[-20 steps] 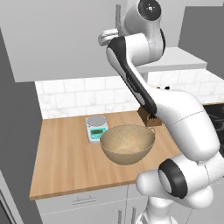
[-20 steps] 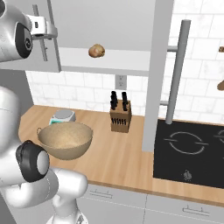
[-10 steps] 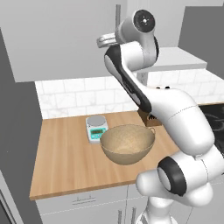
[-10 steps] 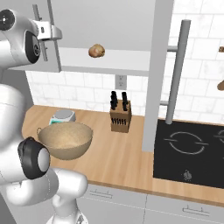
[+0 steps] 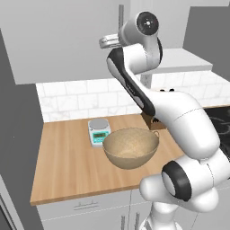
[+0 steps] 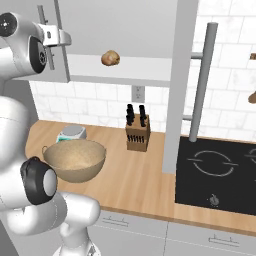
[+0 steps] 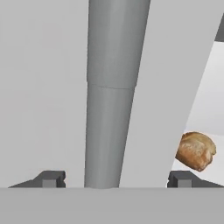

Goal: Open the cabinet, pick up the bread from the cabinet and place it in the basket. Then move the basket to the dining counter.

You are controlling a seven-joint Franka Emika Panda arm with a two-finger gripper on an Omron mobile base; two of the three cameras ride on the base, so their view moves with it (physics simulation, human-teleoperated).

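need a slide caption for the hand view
Open gripper straddling the cabinet door's bar handle, bread visible past the door edge.

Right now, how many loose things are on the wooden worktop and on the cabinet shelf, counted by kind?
Basket: 1
Kitchen scale: 1
Knife block: 1
Bread, on the cabinet shelf: 1
Total: 4
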